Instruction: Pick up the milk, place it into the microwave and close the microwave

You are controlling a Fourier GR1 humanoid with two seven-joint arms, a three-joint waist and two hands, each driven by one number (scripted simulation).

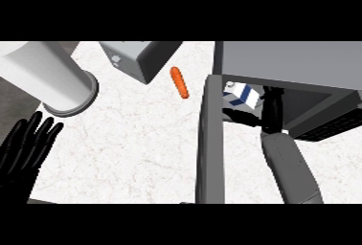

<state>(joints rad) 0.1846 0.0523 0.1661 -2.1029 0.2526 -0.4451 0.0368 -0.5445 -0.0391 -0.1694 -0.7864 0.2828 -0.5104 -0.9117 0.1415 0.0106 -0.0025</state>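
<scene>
The head view looks steeply down on a pale marble counter [134,143], with the microwave [290,62] at the upper right and its door [210,143] swung wide open toward the viewer, seen edge-on as a long grey slab. The right hand [267,109] reaches into the open cavity, and the milk [239,94], a blue and white carton, sits inside just left of it, right at the fingers. The step in hand looks like setting the carton down on the cavity floor; to do it well the carton should stand upright and far enough in that the door will clear it, and the hand should come straight back out along the line of the forearm without brushing the carton or the door edge. The right hand's fingers seem curled toward the carton, yet the dark cavity blurs them, so I cannot tell whether they clasp it or have let go. The left hand [27,148] rests at the lower left edge, fingers straight and spread, holding nothing. An orange carrot [179,82] lies on the counter beside a grey box [138,60], and a white cylinder [50,79] stands at upper left, all well apart from the work.
</scene>
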